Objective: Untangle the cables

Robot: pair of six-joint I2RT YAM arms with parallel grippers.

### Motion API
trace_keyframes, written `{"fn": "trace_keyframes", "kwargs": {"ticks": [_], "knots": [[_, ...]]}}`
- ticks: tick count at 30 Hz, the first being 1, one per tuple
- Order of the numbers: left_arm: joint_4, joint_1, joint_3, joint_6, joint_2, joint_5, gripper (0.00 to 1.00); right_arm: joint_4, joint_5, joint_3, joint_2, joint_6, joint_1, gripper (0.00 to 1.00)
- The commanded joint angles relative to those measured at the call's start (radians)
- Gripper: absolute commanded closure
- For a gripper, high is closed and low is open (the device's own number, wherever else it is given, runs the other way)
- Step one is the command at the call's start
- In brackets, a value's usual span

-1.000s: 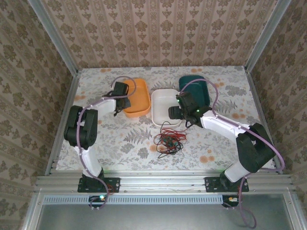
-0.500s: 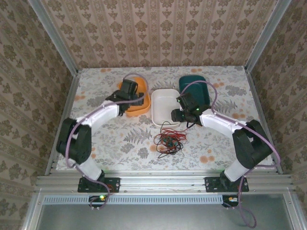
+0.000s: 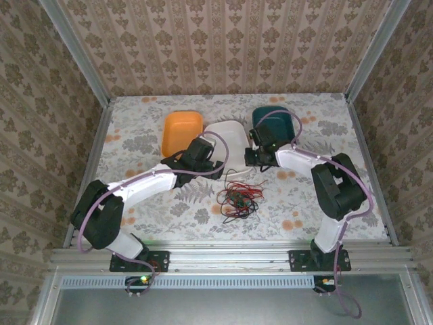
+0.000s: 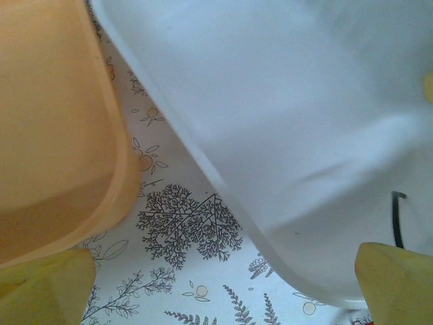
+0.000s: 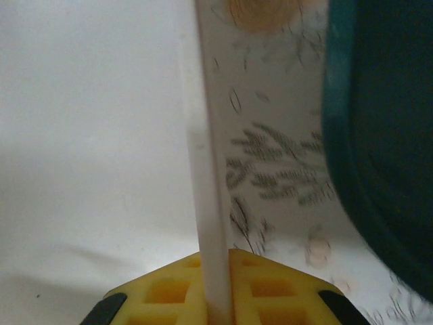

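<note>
Orange tray sits left of the wide-open left gripper, with the white tray just right of it. The right gripper pinches that tray's right rim. The cables lie tangled on the surface, nearer than both grippers, untouched. The likely next move is shifting the tray, then lifting one wire.

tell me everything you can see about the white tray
The white tray is a shallow, round-cornered rectangle, smooth and plastic-looking, with a thin wall. What shows of its inside is bare except for a dark wire end poking in over the near edge. It sits on the table between the orange tray and the teal tray, apart from both. The right gripper is shut on its right wall, with a pad on either side. The left gripper hangs open over its near left corner.
</note>
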Motion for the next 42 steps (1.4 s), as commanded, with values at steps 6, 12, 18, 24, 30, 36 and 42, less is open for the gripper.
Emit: {"fn": "trace_keyframes", "kwargs": {"ticks": [6,12,18,24,30,36,42], "knots": [[-0.002,0.001,0.022,0.011,-0.04,0.02,0.0,0.003,0.045,0.206,0.128,0.106,-0.046,0.9],[0.026,0.037,0.003,-0.052,-0.044,0.034,0.0,-0.029,0.045,0.301,0.195,0.13,-0.048,0.88],[0.049,0.046,0.01,-0.043,-0.035,0.074,0.0,-0.009,0.031,0.28,0.175,0.131,-0.045,0.6],[0.025,0.03,0.033,0.038,-0.008,0.214,0.0,0.005,0.017,0.184,0.003,0.103,-0.04,0.46],[-0.087,-0.016,0.11,0.154,0.08,0.362,0.0,-0.108,-0.062,0.039,-0.179,0.026,-0.01,0.46],[-0.159,-0.056,0.17,0.211,0.192,0.462,0.05,-0.248,-0.038,-0.092,-0.243,-0.012,-0.006,0.46],[-0.217,-0.088,0.216,0.235,0.315,0.442,0.2,-0.26,0.015,-0.117,-0.265,-0.032,-0.011,0.46]]}}
